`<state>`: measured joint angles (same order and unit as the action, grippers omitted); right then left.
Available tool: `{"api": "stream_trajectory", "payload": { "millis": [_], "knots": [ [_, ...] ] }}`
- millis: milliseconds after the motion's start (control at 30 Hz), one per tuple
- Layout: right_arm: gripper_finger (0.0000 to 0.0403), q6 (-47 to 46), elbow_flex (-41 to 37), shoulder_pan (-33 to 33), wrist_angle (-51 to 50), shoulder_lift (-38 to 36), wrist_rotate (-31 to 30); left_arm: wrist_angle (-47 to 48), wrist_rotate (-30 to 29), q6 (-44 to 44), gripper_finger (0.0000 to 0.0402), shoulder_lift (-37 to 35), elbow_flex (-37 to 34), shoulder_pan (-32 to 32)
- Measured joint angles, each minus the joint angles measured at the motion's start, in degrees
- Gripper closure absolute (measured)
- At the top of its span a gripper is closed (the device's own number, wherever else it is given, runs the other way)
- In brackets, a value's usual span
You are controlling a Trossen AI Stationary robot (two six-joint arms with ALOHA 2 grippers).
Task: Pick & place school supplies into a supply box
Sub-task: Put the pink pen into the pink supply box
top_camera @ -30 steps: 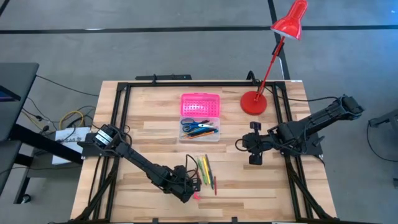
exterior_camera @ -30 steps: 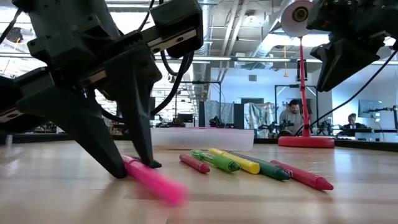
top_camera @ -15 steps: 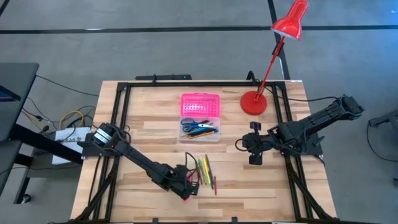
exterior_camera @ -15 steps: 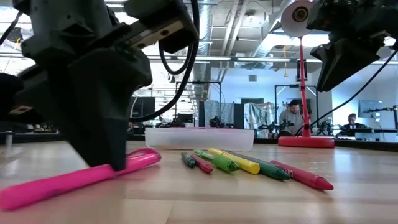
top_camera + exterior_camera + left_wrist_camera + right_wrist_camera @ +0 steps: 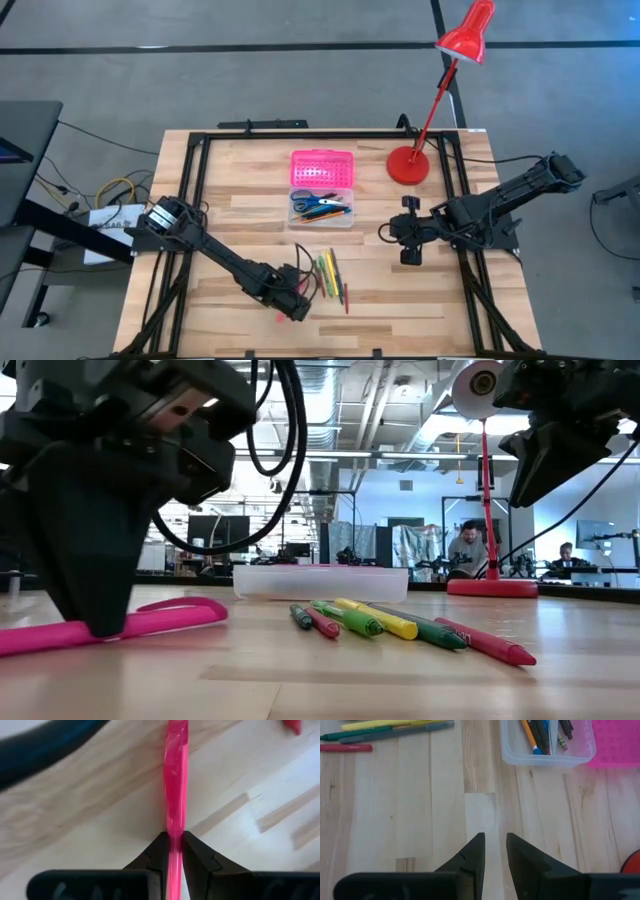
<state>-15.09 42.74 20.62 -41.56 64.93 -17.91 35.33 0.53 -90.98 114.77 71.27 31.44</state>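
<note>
Pinching a pink marker (image 5: 175, 795), the left hand (image 5: 171, 851) sits beside loose markers (image 5: 331, 273) near the supply box (image 5: 321, 201).

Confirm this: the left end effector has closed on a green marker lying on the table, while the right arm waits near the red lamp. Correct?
Not quite. The marker is pink, not green: the left wrist view shows the left end effector shut on the pink marker, which lies on the table. The rest holds: in the high view the right end effector waits near the red lamp.

Supply box (image 5: 322, 208) table centre; pens (image 5: 331, 272) before it; lamp (image 5: 408, 164) right.
</note>
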Motion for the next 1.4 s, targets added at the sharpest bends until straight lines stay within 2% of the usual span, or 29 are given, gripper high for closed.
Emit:
{"api": "stream_trajectory", "payload": {
  "millis": [200, 767, 933, 1200, 1400],
  "knots": [
    [0.033, -0.54, 0.0, 0.0, 0.0, 0.0, 0.02, 3.74, -1.66, 3.27, 0.0368, -0.17, 0.1, 0.06],
    [0.033, -1.53, 0.0, 0.0, 0.07, 0.02, 0.02, 2.74, -8.02, 19.05, 0.0368, -0.16, 0.04, 1.64],
    [0.033, -1.53, 0.0, -0.01, 0.24, 0.02, -0.02, 2.55, -9.58, 19.7, 0.0365, -0.1, -0.03, 2.51],
    [0.033, -1.51, 0.0, -0.02, 0.5, 0.02, -0.09, -0.96, -10.8, 18.97, 0.0322, -0.03, -0.31, 2.47],
    [0.033, -1.51, 0.0, -0.02, 0.9, 0.02, -0.15, -1.22, -11.45, 18.94, 0.0311, -0.02, -0.31, 2.47]
  ]
}}
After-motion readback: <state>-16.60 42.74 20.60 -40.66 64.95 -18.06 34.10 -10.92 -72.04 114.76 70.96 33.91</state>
